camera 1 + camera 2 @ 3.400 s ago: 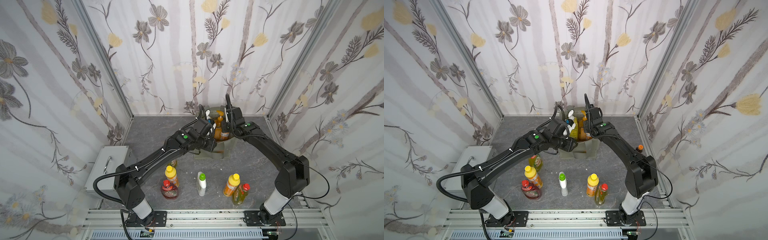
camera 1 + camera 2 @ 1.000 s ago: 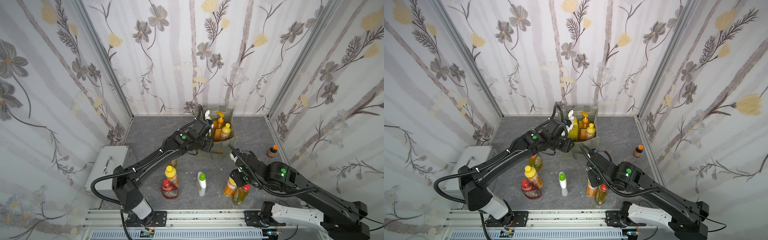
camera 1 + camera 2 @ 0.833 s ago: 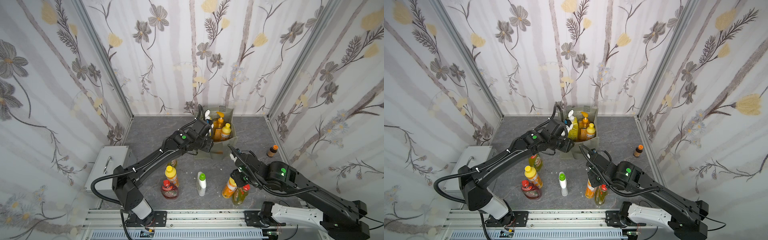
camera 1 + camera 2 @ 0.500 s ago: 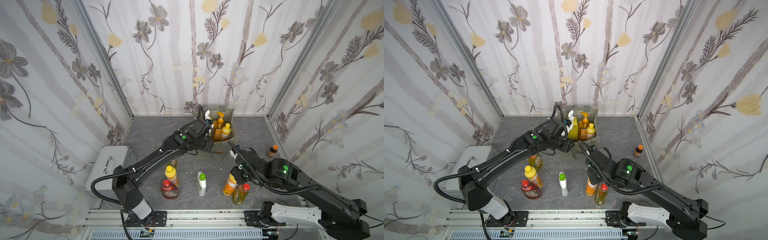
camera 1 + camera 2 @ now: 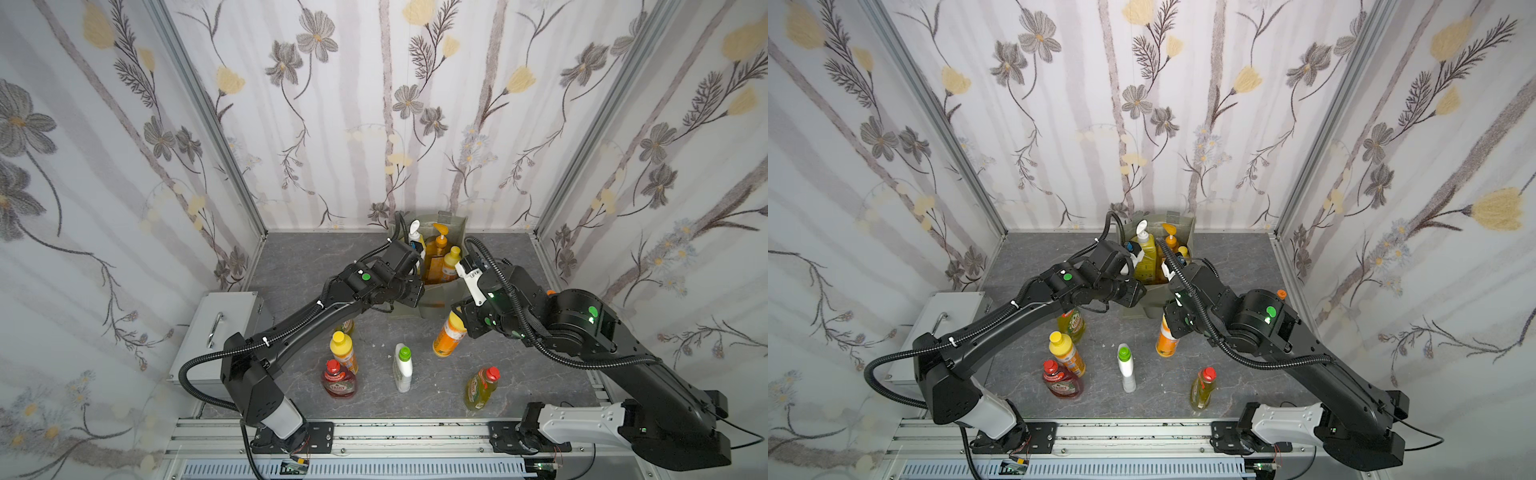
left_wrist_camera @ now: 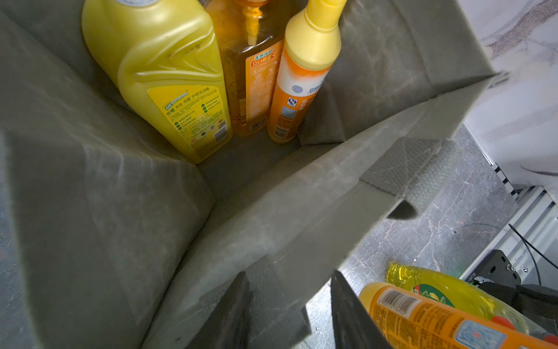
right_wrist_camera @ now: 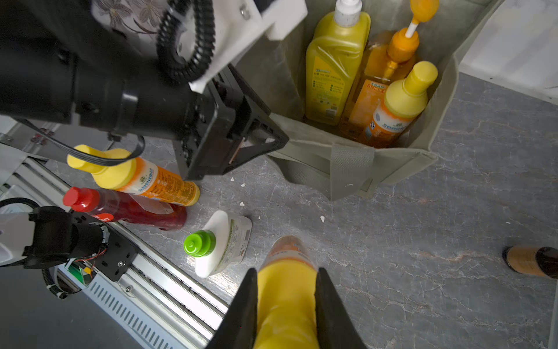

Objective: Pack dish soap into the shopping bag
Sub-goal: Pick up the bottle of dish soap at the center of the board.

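Carry step: orange yellow-capped bottle (image 5: 446, 338) gripped, shopping bag (image 7: 398, 163) held open.
The cap is clamped by the right gripper (image 7: 285, 273), bottle tilted just before the bag; the front rim is pinched by the left gripper (image 6: 289, 273); next, a lift over that rim is called for.

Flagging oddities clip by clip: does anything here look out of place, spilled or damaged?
Small white flecks lie scattered on the tabletop before the shopping bag; their source is unclear. A small brown bottle sits alone, well apart from everything else. Nothing looks spilled; the right gripper holds an orange bottle tilted.
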You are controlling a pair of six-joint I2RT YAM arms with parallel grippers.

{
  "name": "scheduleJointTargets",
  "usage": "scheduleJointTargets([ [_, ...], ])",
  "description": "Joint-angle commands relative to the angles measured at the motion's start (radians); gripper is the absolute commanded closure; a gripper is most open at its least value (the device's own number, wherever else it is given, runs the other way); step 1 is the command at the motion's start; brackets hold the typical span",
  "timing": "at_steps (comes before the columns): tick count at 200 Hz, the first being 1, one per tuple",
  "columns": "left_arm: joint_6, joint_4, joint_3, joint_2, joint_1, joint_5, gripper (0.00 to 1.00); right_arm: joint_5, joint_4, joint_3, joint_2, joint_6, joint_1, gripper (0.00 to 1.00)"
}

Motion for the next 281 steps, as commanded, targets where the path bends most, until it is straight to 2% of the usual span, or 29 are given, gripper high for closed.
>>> scheduleJointTargets([
  [1,0.0,0.002,-0.01,-0.009,0.004,-0.016,0.55,-0.031,0.02,0.084,0.011,-0.059,-0.014,0.98],
  [23,0.001,0.005,-0.013,-0.004,0.006,-0.015,0.56,-0.099,0.015,0.214,0.025,-0.091,-0.042,1.0],
  [52,-0.002,0.017,-0.025,-0.005,0.006,-0.014,0.56,-0.104,-0.029,0.41,0.07,-0.129,-0.091,1.0],
  [76,-0.005,0.023,-0.029,-0.005,0.006,-0.001,0.57,-0.116,-0.003,0.512,0.092,-0.16,-0.137,1.0],
  [134,-0.002,0.054,-0.056,0.001,0.004,0.06,0.58,-0.249,0.177,0.522,0.139,-0.207,-0.309,1.0],
  [188,0.007,0.073,-0.081,0.002,0.002,0.093,0.59,-0.328,0.324,0.543,0.2,-0.208,-0.4,1.0],
  [216,0.015,0.077,-0.082,0.001,-0.003,0.105,0.6,-0.315,0.395,0.543,0.231,-0.211,-0.417,1.0],
  [281,0.025,0.079,-0.066,-0.015,-0.002,0.111,0.61,-0.256,0.517,0.539,0.428,-0.264,-0.43,1.0],
])
